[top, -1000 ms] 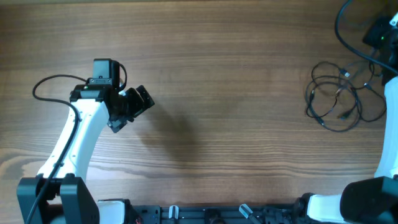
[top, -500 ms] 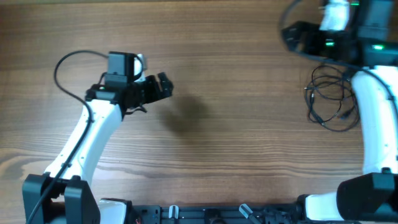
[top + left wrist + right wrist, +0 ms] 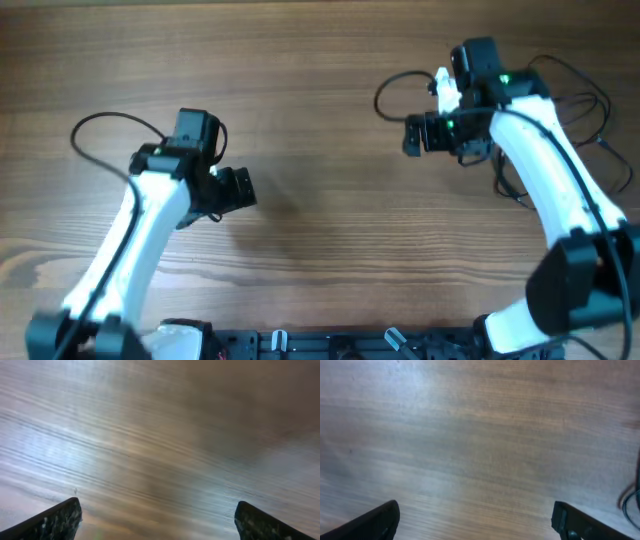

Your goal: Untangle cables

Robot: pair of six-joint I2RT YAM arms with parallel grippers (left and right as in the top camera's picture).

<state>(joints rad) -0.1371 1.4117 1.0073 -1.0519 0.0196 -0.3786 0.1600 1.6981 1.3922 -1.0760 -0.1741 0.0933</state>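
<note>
The cables point(image 3: 506, 184) are thin black loops lying on the wooden table point(image 3: 330, 90) at the right. My right arm lies across them and hides most of the bundle; loose strands show beyond it at the far right. A dark bit of cable point(image 3: 633, 501) shows at the right edge of the right wrist view. My right gripper point(image 3: 413, 135) is open and empty, left of the cables and apart from them, over bare wood point(image 3: 476, 521). My left gripper point(image 3: 240, 187) is open and empty at the left of the table, far from the cables point(image 3: 160, 521).
Each arm carries its own thicker black wire, looping at the left point(image 3: 95, 128) and near the right gripper point(image 3: 392, 88). A black rail point(image 3: 330, 345) runs along the table's front edge.
My right arm has swung in from the far right edge and now lies over the cables, its gripper left of them. My left gripper moved right, then dropped back a little toward the front.
</note>
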